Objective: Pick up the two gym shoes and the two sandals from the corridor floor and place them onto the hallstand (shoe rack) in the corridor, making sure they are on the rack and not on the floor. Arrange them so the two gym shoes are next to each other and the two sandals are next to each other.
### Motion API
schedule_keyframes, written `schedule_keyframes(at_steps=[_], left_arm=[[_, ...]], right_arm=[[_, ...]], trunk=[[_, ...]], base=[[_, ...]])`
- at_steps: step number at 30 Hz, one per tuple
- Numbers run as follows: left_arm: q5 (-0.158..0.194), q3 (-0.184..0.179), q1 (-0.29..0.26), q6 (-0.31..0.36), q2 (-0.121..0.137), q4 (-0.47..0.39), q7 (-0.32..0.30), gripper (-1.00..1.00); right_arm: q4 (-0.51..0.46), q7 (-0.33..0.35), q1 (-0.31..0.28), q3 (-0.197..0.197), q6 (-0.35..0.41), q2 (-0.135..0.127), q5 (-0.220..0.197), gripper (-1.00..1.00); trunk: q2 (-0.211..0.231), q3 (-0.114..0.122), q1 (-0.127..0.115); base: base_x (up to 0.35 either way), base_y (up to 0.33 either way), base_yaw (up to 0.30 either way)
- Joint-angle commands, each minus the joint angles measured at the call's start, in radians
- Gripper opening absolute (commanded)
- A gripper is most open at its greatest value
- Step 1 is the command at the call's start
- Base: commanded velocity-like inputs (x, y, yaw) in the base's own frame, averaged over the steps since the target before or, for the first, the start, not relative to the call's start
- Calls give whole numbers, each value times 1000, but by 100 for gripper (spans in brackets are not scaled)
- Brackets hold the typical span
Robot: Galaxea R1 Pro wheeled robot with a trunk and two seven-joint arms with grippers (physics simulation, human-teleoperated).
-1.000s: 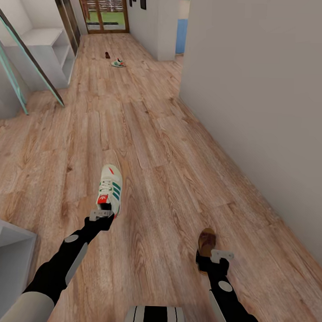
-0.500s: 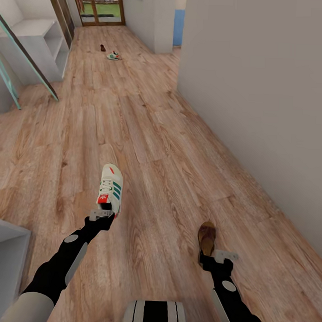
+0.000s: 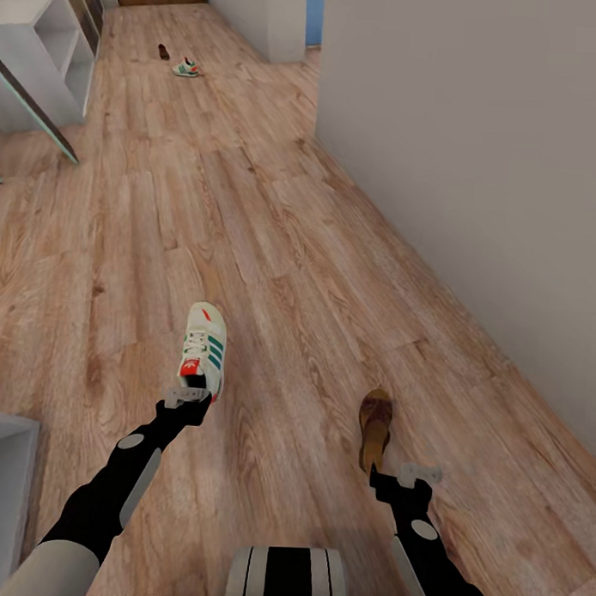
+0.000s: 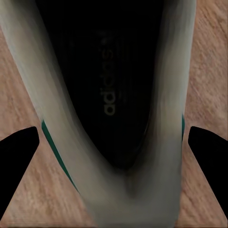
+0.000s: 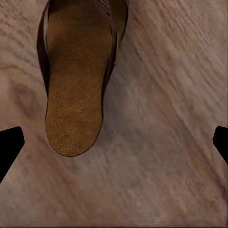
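Note:
One gym shoe [image 3: 204,346], off-white with green stripes and a red heel, is at my left gripper [image 3: 189,397], which is shut on its heel. In the left wrist view the shoe's dark opening [image 4: 109,95] sits between the two fingertips [image 4: 19,147]. A brown sandal [image 3: 375,428] lies flat on the corridor floor [image 3: 291,246], just ahead of my right gripper [image 3: 403,478]. That gripper is open and apart from the sandal [image 5: 76,85]. The other gym shoe [image 3: 186,68] and the other sandal [image 3: 163,51] lie far down the corridor.
A grey wall [image 3: 474,167] runs along the right side. A pale grey shelved unit [image 3: 49,40] stands far left behind a slanted glass rail [image 3: 38,108]. Another pale unit's corner [image 3: 3,494] is near left. I cannot tell which one is the hallstand.
The whole view has shifted, so the camera moved. The gym shoe stayed at my left gripper. The sandal that was at my right gripper's fingertips now lies ahead of them.

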Motion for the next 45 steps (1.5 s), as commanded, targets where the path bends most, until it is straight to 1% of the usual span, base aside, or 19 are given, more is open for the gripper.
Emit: schedule_keyframes(at_steps=[1, 16, 43, 45], left_arm=[[11, -2, 0, 7, 1, -2, -1, -100], [17, -4, 0, 8, 1, -15, 1, -100], [19, 0, 0, 6, 1, -24, 1, -100], [20, 1, 0, 9, 1, -24, 1, -100]], right_arm=[[-2, -7, 0, 3, 4, -1, -9, 100], [-7, -7, 0, 3, 4, 0, -9, 100], [-9, -6, 0, 10, 7, -1, -7, 100], [-9, -6, 0, 10, 7, -1, -7, 100]], trunk=[[-1, -6, 0], [-4, -87, 7], [-4, -89, 7], [-4, -89, 7]], base=[[0, 0, -92], [0, 0, -83], [0, 0, -4], [0, 187, 0]])
